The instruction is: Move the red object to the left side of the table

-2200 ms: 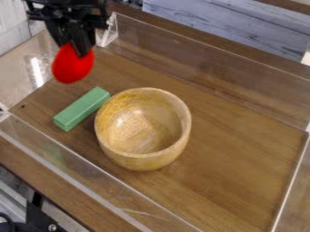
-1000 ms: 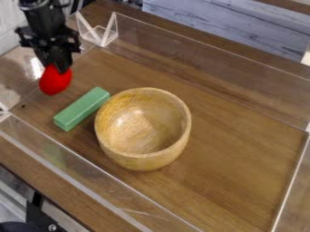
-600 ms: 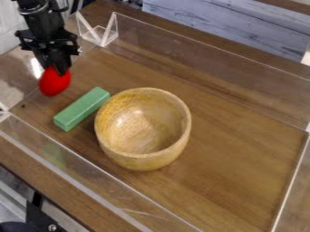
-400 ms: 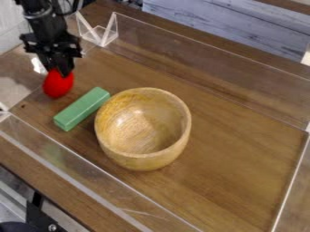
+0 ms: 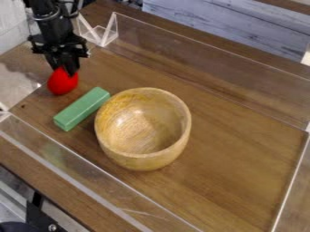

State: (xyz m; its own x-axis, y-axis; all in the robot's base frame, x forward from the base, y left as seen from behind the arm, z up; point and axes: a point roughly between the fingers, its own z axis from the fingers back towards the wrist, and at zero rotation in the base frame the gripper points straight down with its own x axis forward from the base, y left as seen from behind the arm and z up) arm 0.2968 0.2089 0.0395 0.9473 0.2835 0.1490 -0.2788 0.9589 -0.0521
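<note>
**Red fruit under my fingers at the left end of the bench**

My fingers (image 5: 61,65) pointed straight down and were clamped on the top of the red object (image 5: 61,82), which sat directly beneath them, low over the bench (image 5: 230,109) or resting on it; I could not tell which. Being round, it had no long axis to line up with. It lay near the left wall, just up-left of the green block (image 5: 80,108), apart from it. I had not yet released it. Counted: one red object, one green block, one wooden bowl (image 5: 143,127), one arm.
</note>
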